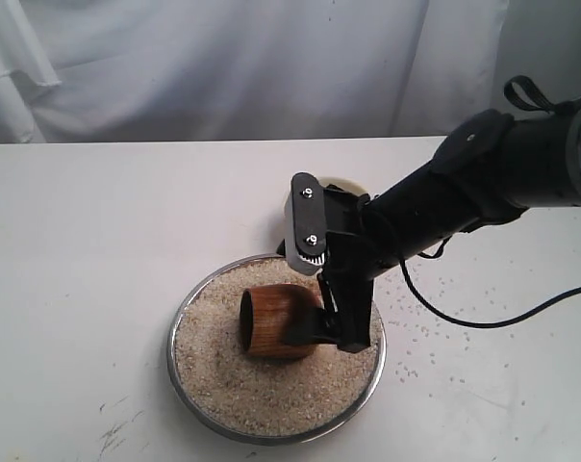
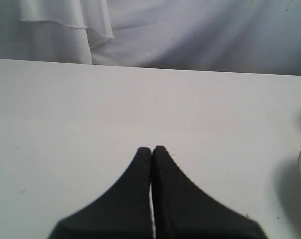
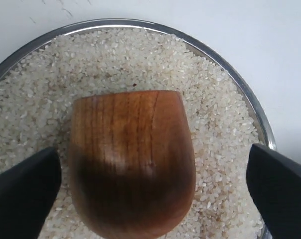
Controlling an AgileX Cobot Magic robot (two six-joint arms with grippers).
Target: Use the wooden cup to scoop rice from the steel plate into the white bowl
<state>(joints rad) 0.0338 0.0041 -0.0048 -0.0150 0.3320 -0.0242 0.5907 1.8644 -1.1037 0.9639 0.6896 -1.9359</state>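
Glossy reddish-brown, barrel-shaped wooden cup [image 1: 271,322] lying on its side on granular off-white rice [image 1: 262,390] in the shallow, shiny round steel plate [image 1: 172,348]. Right pincer [image 3: 151,159] spread wide, one matte black finger on either side of the cup. Left pincer [image 2: 151,152] with tips together above the smooth white surface [image 2: 66,109].

We see a white counter [image 1: 88,250], dark scuff marks [image 1: 111,435] at the frame's lower left, and a white curtain [image 1: 233,67] across the top.

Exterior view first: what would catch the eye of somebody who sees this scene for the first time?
The wooden cup lying on its side on the rice that fills the steel plate, low in the middle of the view. Over it hangs the right gripper, its jaws wide open on either side of the cup, not gripping it.
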